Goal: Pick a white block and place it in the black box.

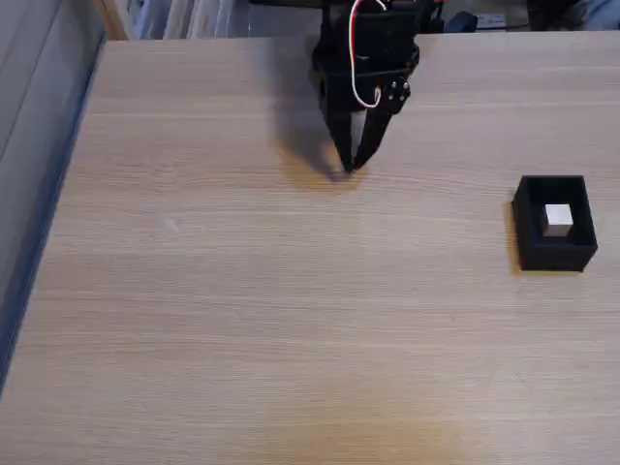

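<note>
Already the white block (557, 219) sits inside the black box (553, 253), near the table's (242, 320) right edge in the fixed view. From your gripper (351, 167), the box lies at about four o'clock, well apart. The jaws look nearly closed, holding nothing.

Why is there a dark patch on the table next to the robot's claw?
In the fixed view that is the shadow of the gripper, falling left onto the wooden table; the picture is slightly soft, yet the white block stands out inside the black box.
</note>
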`<act>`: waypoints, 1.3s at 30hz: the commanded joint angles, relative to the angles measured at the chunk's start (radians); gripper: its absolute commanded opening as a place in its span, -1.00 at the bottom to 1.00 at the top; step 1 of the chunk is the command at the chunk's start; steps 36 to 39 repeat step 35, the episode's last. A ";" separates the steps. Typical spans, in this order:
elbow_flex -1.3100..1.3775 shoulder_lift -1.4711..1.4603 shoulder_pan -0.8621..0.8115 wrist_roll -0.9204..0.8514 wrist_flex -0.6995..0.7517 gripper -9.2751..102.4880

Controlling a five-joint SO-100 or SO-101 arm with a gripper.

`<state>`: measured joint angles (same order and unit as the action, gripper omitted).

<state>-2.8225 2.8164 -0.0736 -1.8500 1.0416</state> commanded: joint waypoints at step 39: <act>-0.284 0.515 0.104 0.247 0.307 -0.83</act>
